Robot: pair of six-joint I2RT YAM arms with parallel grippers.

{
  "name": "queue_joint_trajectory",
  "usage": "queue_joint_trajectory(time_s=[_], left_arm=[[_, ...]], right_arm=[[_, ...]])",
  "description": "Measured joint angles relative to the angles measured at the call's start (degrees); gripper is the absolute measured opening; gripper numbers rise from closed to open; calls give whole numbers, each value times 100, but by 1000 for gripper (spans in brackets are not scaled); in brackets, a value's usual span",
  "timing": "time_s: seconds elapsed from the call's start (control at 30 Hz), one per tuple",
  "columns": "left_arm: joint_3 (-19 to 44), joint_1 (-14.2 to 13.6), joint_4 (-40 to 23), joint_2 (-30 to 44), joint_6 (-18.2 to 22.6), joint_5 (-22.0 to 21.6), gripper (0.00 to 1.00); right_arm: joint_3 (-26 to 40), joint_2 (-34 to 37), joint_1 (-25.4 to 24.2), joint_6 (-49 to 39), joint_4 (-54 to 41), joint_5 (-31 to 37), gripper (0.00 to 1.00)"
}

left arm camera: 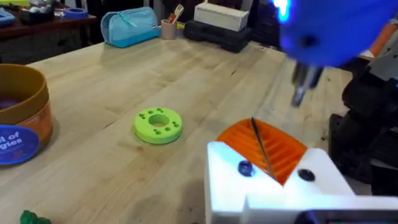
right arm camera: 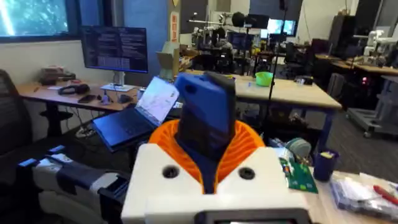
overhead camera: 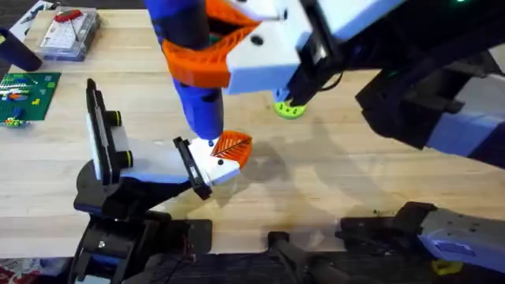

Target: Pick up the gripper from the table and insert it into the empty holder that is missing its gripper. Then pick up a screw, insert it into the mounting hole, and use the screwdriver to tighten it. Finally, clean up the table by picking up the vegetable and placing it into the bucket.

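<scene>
My right gripper (overhead camera: 217,55) hangs high over the table (overhead camera: 355,181), shut on the blue screwdriver (overhead camera: 197,95) between its orange ribbed pads (right arm camera: 249,146). The screwdriver's silver tip (left arm camera: 300,93) hovers just above the white holder (overhead camera: 219,167), apart from it. The orange gripper (left arm camera: 273,146) sits in the holder. A blue screw head (left arm camera: 244,168) shows in one hole of the holder's face. A second dark hole (left arm camera: 305,175) is beside it. The holder is part of my left gripper (overhead camera: 180,162). The bucket (left arm camera: 18,118) and the dark-green vegetable (left arm camera: 30,218) are in the left wrist view.
A lime-green disc with holes (overhead camera: 288,109) lies beyond the holder. At the far left are a green circuit board (overhead camera: 28,95) and a clear plastic box (overhead camera: 71,31) holding a red-handled tool. A blue pouch (left arm camera: 130,28) and boxes line the far table edge.
</scene>
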Motion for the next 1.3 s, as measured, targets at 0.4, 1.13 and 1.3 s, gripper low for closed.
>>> queue_joint_trajectory(time_s=[0.4,1.13,1.3], left_arm=[[1,0,0,0,0,0,12],[2,0,0,0,0,1,12],[2,0,0,0,0,0,12]], right_arm=[[770,37,-166,191,26,-347,50],[1228,655,-119,146,204,-1434,50],[1141,664,-35,81,542,-1457,51]])
